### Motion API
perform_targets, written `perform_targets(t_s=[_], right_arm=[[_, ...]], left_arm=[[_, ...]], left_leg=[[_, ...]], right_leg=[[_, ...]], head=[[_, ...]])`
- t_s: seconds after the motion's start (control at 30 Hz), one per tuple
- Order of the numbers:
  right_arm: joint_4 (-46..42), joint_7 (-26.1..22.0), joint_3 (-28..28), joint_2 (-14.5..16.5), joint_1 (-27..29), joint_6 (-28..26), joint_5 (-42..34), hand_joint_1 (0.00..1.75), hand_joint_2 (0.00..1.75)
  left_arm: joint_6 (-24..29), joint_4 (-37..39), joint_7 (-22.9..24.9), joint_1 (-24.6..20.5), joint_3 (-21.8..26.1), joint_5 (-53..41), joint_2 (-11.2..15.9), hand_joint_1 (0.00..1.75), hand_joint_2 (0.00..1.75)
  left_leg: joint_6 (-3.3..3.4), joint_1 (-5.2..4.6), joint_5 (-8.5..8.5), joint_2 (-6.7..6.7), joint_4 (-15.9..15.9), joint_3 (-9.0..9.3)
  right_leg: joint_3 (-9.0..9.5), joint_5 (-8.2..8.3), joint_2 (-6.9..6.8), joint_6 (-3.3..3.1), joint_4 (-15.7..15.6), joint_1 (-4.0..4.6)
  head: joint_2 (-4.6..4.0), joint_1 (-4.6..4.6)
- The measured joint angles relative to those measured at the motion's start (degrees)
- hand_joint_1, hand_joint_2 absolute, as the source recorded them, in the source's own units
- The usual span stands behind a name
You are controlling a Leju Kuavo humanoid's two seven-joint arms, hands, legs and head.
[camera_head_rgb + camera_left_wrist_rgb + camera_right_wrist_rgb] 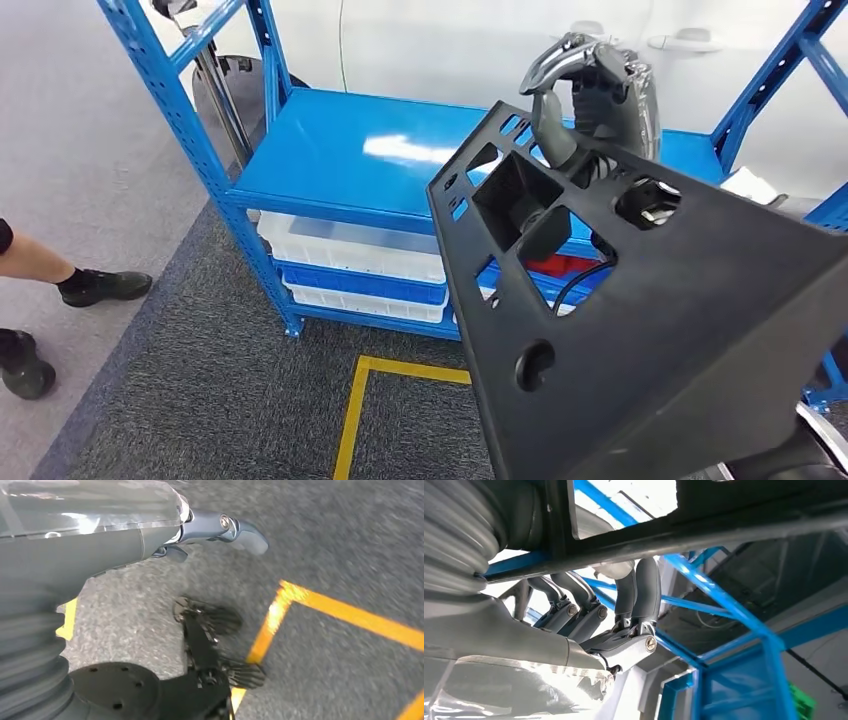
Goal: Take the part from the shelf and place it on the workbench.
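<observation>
The part is a large black plastic piece with several cut-out holes, and it covers the lower right of the head view, lifted in front of the blue shelf. My right hand grips its top edge, thumb pressed on the near face. In the right wrist view the fingers hook over a black bar of the part. My left hand hangs low over the grey carpet and holds nothing, its thumb stretched out.
White and blue bins sit on the shelf's lower levels. A yellow tape line marks the carpet in front. A person's feet in black shoes stand at the left. A white car is behind the shelf.
</observation>
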Motion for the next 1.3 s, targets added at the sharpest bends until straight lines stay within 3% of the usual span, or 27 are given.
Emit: perform_targets(t_s=[0.1,0.13,0.17,0.2,0.27,0.33,0.4,0.47,0.5,0.6,0.63,0.67,0.7,0.73,0.77,0.8,0.87,0.9,0.97,1.0,1.03,1.1,1.13,1.17,1.2,1.23,1.3], right_arm=[[0.1,0.5,0.1,0.5,-0.3,-0.7,-0.6,1.75,1.75],[0.1,0.6,0.2,0.6,-0.3,-0.7,-0.8,1.75,1.75],[0.2,0.7,0.3,0.7,-0.3,-0.8,-1.0,1.75,1.75],[0.3,0.7,0.5,0.7,-0.4,-0.9,-1.2,1.75,1.75],[0.6,0.7,0.8,0.8,-0.7,-1.2,-1.7,1.75,1.75],[0.7,0.8,1.1,0.8,-1.5,-1.4,-2.1,1.75,1.75],[1.0,0.9,1.3,0.8,-2.4,-1.7,-2.6,1.75,1.75],[1.6,1.0,1.3,0.8,-3.2,-1.8,-3.0,1.75,1.75],[1.9,1.0,1.4,0.8,-3.6,-1.8,-3.2,1.75,1.75],[2.5,1.1,1.5,0.7,-4.5,-1.7,-3.7,1.75,1.75],[2.6,1.1,1.5,0.6,-4.6,-1.7,-3.7,1.75,1.75],[2.8,1.1,1.6,0.5,-4.6,-1.7,-3.8,1.75,1.75],[2.9,1.1,1.7,0.4,-4.6,-1.6,-3.8,1.75,1.75],[3.0,1.1,1.8,0.4,-4.6,-1.6,-3.9,1.75,1.75],[3.1,1.1,1.9,0.4,-4.6,-1.6,-3.9,1.75,1.75],[3.1,1.1,1.9,0.4,-4.6,-1.6,-4.0,1.75,1.75],[3.1,1.1,1.9,0.4,-4.6,-1.6,-4.0,1.75,1.75],[3.1,1.1,1.9,0.4,-4.6,-1.6,-4.0,1.75,1.75],[3.2,1.0,1.9,0.4,-4.5,-1.5,-4.0,1.75,1.75],[3.2,1.0,1.9,0.5,-4.5,-1.5,-4.0,1.75,1.75],[3.3,1.0,1.9,0.6,-4.4,-1.4,-4.0,1.75,1.75],[3.3,1.0,1.8,0.9,-4.4,-1.5,-4.0,1.75,1.75],[3.3,1.0,1.8,1.0,-4.3,-1.5,-3.9,1.75,1.75],[3.3,1.1,1.8,1.1,-4.2,-1.5,-3.9,1.75,1.75],[3.3,1.1,1.8,1.2,-4.0,-1.5,-3.8,1.75,1.75],[3.3,1.1,1.8,1.2,-4.0,-1.5,-3.8,1.75,1.75],[3.3,1.2,1.8,1.2,-4.0,-1.4,-3.7,1.75,1.75]], left_arm=[[0.2,0.0,0.8,0.1,0.4,0.2,0.3,0.00,1.75],[0.2,0.0,0.8,0.1,0.6,0.3,0.3,0.00,1.75],[0.1,0.0,0.8,0.1,0.8,0.3,0.3,0.00,1.75],[0.0,0.0,0.7,0.2,1.0,0.4,0.3,0.00,1.75],[-0.3,0.0,0.3,0.2,1.1,0.2,0.3,0.00,1.75],[-0.6,0.0,-0.3,0.3,1.2,0.0,0.2,0.00,1.75],[-0.7,0.0,-0.7,0.4,1.2,-0.2,0.1,0.00,1.75],[-0.9,0.0,-0.9,0.4,1.2,-0.4,0.2,0.00,1.75],[-1.0,0.0,-1.0,0.5,1.2,-0.5,0.2,0.00,1.75],[-1.1,0.0,-1.1,0.5,1.2,-0.5,0.2,0.00,1.75],[-1.1,0.0,-1.1,0.5,1.2,-0.4,0.2,0.00,1.75],[-1.1,0.0,-1.1,0.5,1.2,-0.3,0.2,0.00,1.75],[-1.1,0.0,-1.1,0.5,1.2,-0.1,0.2,0.00,1.75],[-1.1,0.0,-1.1,0.5,1.2,0.0,0.2,0.00,1.75],[-1.1,0.0,-1.1,0.5,1.2,0.0,0.2,0.00,1.75],[-1.1,0.0,-1.1,0.4,1.3,0.0,0.2,0.00,1.75],[-1.1,0.0,-1.2,0.5,1.3,0.1,0.2,0.00,1.75],[-1.1,0.0,-1.2,0.5,1.3,0.1,0.2,0.00,1.75],[-1.1,0.0,-1.3,0.6,1.4,0.0,0.3,0.00,1.75],[-1.1,0.0,-1.3,0.5,1.4,0.0,0.3,0.00,1.75],[-1.1,0.0,-1.3,0.5,1.5,0.0,0.3,0.00,1.75],[-1.1,0.0,-1.3,0.4,1.5,0.0,0.3,0.00,1.75],[-1.0,0.0,-1.3,0.5,1.5,0.0,0.3,0.00,1.75],[-1.0,0.0,-1.3,0.5,1.5,0.1,0.3,0.00,1.75],[-0.9,0.0,-1.3,0.5,1.6,0.1,0.3,0.00,1.75],[-0.8,0.0,-1.3,0.5,1.6,0.2,0.3,0.00,1.75],[-0.6,0.0,-1.1,0.5,1.6,0.3,0.2,0.00,1.75]], left_leg=[[0.85,-0.40,2.35,0.26,0.0,-2.53],[0.92,-0.58,3.09,0.29,0.0,-3.51],[0.95,-0.74,3.80,0.32,0.1,-4.53],[0.94,-0.88,4.47,0.33,0.3,-5.54],[0.82,-1.03,5.68,0.35,0.7,-7.32],[0.47,-1.15,6.71,0.38,1.0,-8.48],[-0.11,-1.03,7.79,0.48,0.9,-8.91],[-0.77,-0.98,8.18,0.45,0.8,-9.20],[-1.11,-0.95,6.92,0.40,1.7,-9.66],[-2.22,-0.35,-1.47,0.36,10.4,-12.14],[-2.54,-0.14,-3.12,0.37,14.0,-12.73],[-2.81,0.06,-3.16,0.38,16.7,-12.83],[-3.03,0.23,-1.84,0.38,17.8,-12.21],[-3.20,0.40,0.15,0.37,17.0,-10.65],[-3.34,0.59,1.62,0.30,14.2,-8.07],[-3.43,0.66,1.56,0.10,9.8,-4.75],[-2.83,0.53,-0.53,-0.40,2.1,0.40],[-2.38,0.31,-1.42,-0.57,0.2,1.39],[-1.26,0.14,-0.66,-0.50,-0.4,0.91],[-0.74,0.09,-0.09,-0.39,-0.5,0.51],[-0.22,0.11,0.57,-0.29,-0.7,-0.02],[0.37,-0.02,1.73,-0.17,-0.7,-1.37],[0.52,-0.15,2.24,-0.15,-0.7,-2.07],[0.59,-0.30,2.77,-0.11,-0.7,-2.74],[0.63,-0.46,3.25,-0.09,-0.7,-3.36],[0.62,-0.60,3.69,-0.09,-0.6,-3.91],[0.50,-0.78,4.34,-0.09,-0.6,-4.63]], right_leg=[[-2.69,-8.54,0.35,-0.20,10.3,-0.04],[-3.15,-9.80,0.39,-0.27,13.8,-0.04],[-2.88,-9.67,0.39,-0.38,16.0,-0.01],[-1.71,-8.48,0.39,-0.58,16.2,0.07],[3.48,-6.13,0.23,-1.35,10.8,0.51],[9.56,-7.19,-0.20,-2.02,2.3,1.13],[11.94,-8.37,-0.38,-2.21,-1.9,1.61],[11.37,-7.13,-0.46,-2.62,-2.7,1.46],[10.89,-6.31,-0.60,-2.99,-3.0,1.27],[8.44,-3.86,-0.83,-3.55,-3.4,1.07],[7.46,-3.11,-0.83,-3.46,-3.3,1.07],[6.42,-2.33,-0.83,-3.35,-3.3,1.04],[5.31,-1.54,-0.81,-3.17,-3.2,0.98],[4.17,-0.78,-0.75,-2.94,-3.0,0.89],[3.08,-0.06,-0.66,-2.66,-2.8,0.80],[2.14,0.54,-0.55,-2.32,-2.5,0.77],[1.24,1.61,-0.48,-1.64,-2.2,0.68],[1.12,2.15,-0.48,-1.28,-2.2,0.60],[0.94,2.89,-0.40,-0.55,-2.5,0.34],[0.47,2.00,-0.28,-0.31,-2.0,0.25],[-0.26,0.11,-0.10,-0.22,-0.4,0.20],[-2.58,-5.64,0.28,-0.30,6.9,0.16],[-3.74,-7.69,0.40,-0.35,11.3,0.17],[-4.47,-8.57,0.46,-0.42,14.9,0.19],[-4.36,-8.21,0.47,-0.56,16.8,0.24],[-3.10,-6.97,0.47,-0.82,16.3,0.34],[2.47,-4.65,0.32,-1.75,9.2,0.84]], head=[[0.00,-0.01],[0.00,-0.01],[0.00,-0.01],[0.00,-0.01],[0.00,-0.01],[0.00,-0.01],[0.00,-0.01],[0.00,-0.01],[0.00,-0.01],[0.00,-0.02],[0.00,-0.02],[0.00,-0.02],[0.00,-0.02],[0.00,-0.03],[0.00,-0.03],[0.00,-0.03],[0.00,-0.02],[0.00,-0.03],[0.00,-0.02],[0.00,-0.02],[0.00,-0.01],[0.00,-0.01],[0.00,-0.01],[0.00,-0.01],[0.00,-0.01],[0.00,-0.01],[0.00,-0.01]])
